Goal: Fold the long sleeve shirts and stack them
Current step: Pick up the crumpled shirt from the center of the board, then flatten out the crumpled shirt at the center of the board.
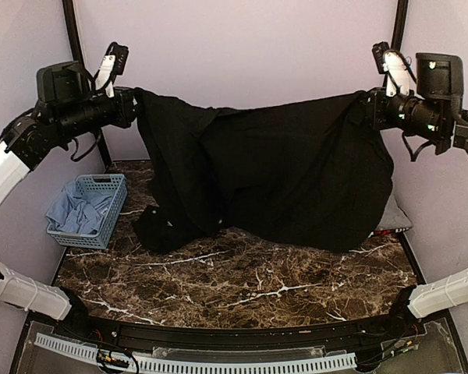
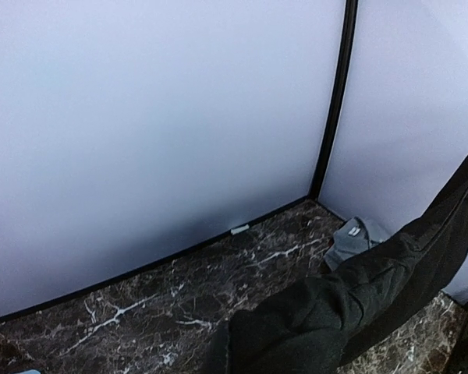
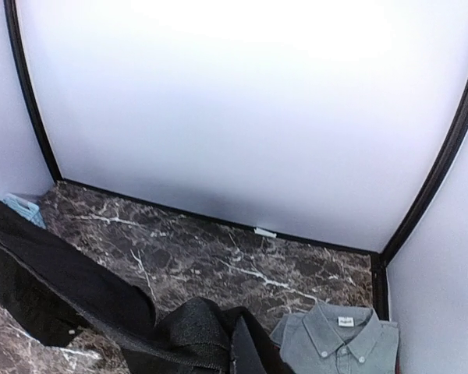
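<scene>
Aloft, black shirt (image 1: 296, 175) spread wide; left pincer (image 1: 136, 103), right pincer (image 1: 369, 107) clamped on it

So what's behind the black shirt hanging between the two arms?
A grey shirt lies in the far right corner of the table, behind the black shirt. From above only its edge shows; the hanging cloth covers the rest.

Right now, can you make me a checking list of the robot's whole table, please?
Surface: dark marble table, white veins.
Job's things: black shirt hangs between both arms, hem touching table; grey shirt folded, far right corner.
Clutter: blue basket at left, pale blue cloth inside.
Grippers: left pincer and right pincer, both shut on black shirt.
Cables: black loops by each wrist.
Surroundings: pale walls, black corner posts.
</scene>
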{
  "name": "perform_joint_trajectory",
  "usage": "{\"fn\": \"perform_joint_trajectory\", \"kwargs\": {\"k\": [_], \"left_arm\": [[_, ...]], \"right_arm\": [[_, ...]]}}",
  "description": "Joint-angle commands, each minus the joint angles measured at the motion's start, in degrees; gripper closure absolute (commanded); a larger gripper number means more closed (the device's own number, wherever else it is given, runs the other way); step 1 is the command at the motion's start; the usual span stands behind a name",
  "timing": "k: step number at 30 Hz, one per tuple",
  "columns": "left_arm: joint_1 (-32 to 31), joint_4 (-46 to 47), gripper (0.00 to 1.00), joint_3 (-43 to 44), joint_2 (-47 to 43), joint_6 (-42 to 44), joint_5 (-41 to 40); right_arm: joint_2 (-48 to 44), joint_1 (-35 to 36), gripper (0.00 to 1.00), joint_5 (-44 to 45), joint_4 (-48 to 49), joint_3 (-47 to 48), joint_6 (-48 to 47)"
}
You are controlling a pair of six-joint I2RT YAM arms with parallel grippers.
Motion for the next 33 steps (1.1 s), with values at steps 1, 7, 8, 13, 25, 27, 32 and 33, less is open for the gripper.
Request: {"fn": "perform_joint_trajectory", "kwargs": {"k": [1,7,8,13,25,27,32,33], "left_arm": [[0.3,-0.9,1.0,7.6,-5.5,-1.6,4.0],[0.3,-5.6,1.0,16.6,-5.9,-3.4,8.5],[0.3,-6.2,1.0,17.3,-5.9,-3.6,8.9],[0.3,-12.2,1.0,23.8,-6.0,-3.5,9.7],[0.3,-15.9,1.0,31.3,-9.7,-7.3,16.6],[0.3,-14.6,1.0,31.6,-10.5,-8.9,19.3],[0.3,-10.7,1.0,31.2,-13.0,-13.4,24.9],[0.3,-10.2,1.0,30.8,-13.3,-13.9,25.3]], "right_arm": [[0.5,-0.3,1.0,-3.1,-3.9,7.3,-2.7],[-0.4,-0.3,1.0,-12.7,-7.5,14.2,-2.6],[-0.3,-0.3,1.0,-14.7,-8.0,14.7,-2.6],[-0.4,-0.4,1.0,-21.2,-10.3,17.6,-2.7],[-3.8,-0.3,1.0,-39.2,-9.1,21.0,2.1],[-4.5,-0.3,1.0,-42.0,-8.0,21.8,3.5],[-5.9,-0.3,1.0,-49.8,-5.7,23.7,7.5],[-6.2,-0.3,1.0,-51.2,-5.1,23.3,8.2]]}}
